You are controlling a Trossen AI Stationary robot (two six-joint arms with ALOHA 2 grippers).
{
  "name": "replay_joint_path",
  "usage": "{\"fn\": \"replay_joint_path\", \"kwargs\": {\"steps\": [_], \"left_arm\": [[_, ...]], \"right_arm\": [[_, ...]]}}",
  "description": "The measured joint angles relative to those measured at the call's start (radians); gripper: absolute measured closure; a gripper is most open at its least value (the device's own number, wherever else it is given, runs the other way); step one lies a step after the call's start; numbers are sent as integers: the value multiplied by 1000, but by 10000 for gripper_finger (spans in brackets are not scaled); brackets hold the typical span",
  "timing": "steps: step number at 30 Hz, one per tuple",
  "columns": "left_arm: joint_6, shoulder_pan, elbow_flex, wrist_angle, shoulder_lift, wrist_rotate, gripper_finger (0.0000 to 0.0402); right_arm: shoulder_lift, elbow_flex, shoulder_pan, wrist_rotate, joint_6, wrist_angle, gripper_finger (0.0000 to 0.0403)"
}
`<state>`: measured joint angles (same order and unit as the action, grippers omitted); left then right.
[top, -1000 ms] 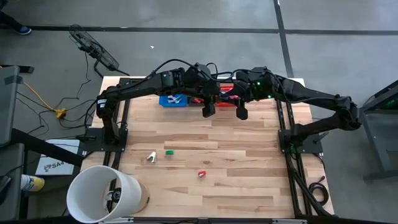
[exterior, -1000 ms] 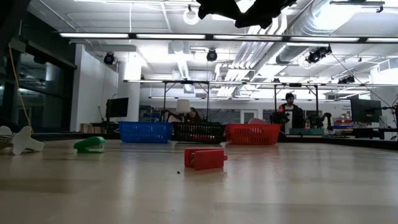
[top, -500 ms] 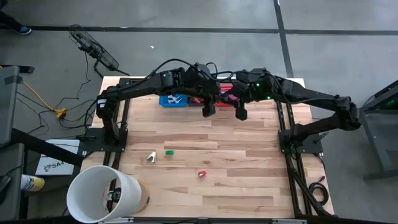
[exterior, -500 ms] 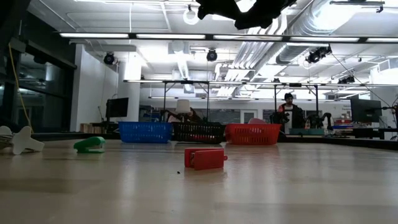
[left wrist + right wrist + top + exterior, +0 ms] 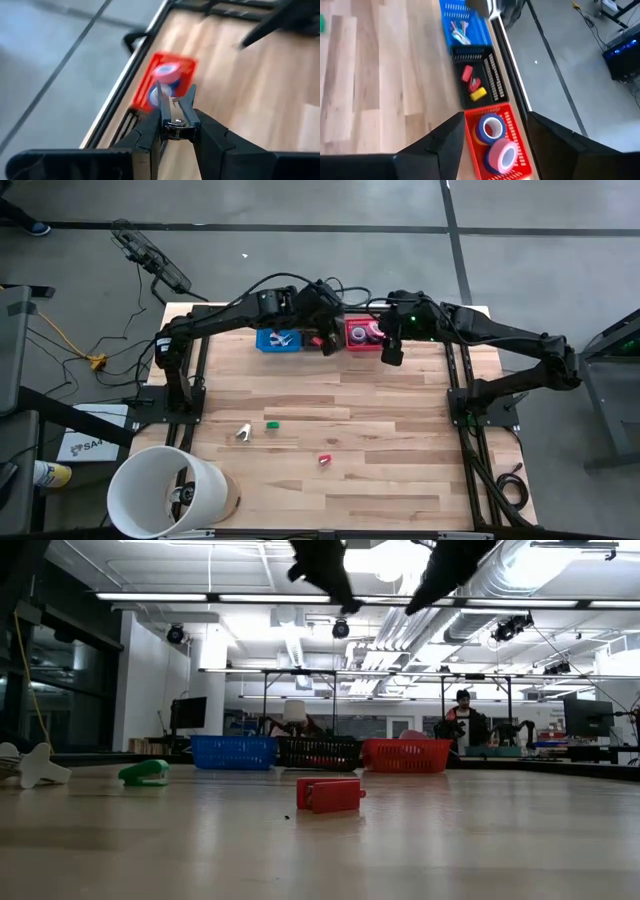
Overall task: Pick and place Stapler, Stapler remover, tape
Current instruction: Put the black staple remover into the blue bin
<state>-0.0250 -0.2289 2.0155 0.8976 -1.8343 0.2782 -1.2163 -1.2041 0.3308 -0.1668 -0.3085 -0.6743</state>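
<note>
My left gripper [image 5: 325, 341] hangs over the black basket [image 5: 318, 338] at the table's far edge, shut on a small dark stapler remover with a chrome part [image 5: 175, 120]. My right gripper [image 5: 392, 353] is open and touches nothing, just near of the red basket [image 5: 492, 137], which holds a blue tape roll [image 5: 490, 127] and a pink one [image 5: 502, 155]. A green stapler [image 5: 145, 772], a red stapler [image 5: 330, 794] and a white stapler remover [image 5: 30, 765] lie flat on the wood. Purple and yellow rolls do not show. My left gripper pinches the small stapler remover between its two fingers at the chrome end [image 5: 175, 122]; two thin arms of it [image 5: 190, 95] spread out beyond the fingertips. It is lifted clear, high above the table. The fingers cover the rest of the contact.
A blue basket [image 5: 279, 340] holding small white and blue things stands left of the black one, which holds red and yellow items [image 5: 478, 93]. A big white cylinder [image 5: 165, 490] stands at the near left corner. Bare wood [image 5: 400, 440] lies between the baskets and the near edge.
My left gripper has drawn back toward the far edge and a little left, from in front of the baskets to above the black basket, uncovering the red basket. My right gripper has shifted slightly toward the far edge. The things on the table have stayed put.
</note>
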Motion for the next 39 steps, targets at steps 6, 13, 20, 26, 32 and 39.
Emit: {"fn": "replay_joint_path", "kwargs": {"steps": [6,13,20,26,32,39], "left_arm": [[-146,-72,-80,48,2,45,320],[-341,-153,-238,48,0,47,320],[-536,-223,-395,38,0,47,313],[-657,-266,-522,12,0,46,319],[-761,-285,-619,-32,0,51,314],[-845,-290,-677,-58,-1,98,311]], "right_arm": [[0,0,52,-3,-8,-25,205],[1,0,102,27,-7,-29,208],[1,0,129,27,-7,-32,212],[1,0,141,46,-7,-33,214],[1,0,141,52,-7,-33,215],[1,0,141,67,-4,-33,219]]}}
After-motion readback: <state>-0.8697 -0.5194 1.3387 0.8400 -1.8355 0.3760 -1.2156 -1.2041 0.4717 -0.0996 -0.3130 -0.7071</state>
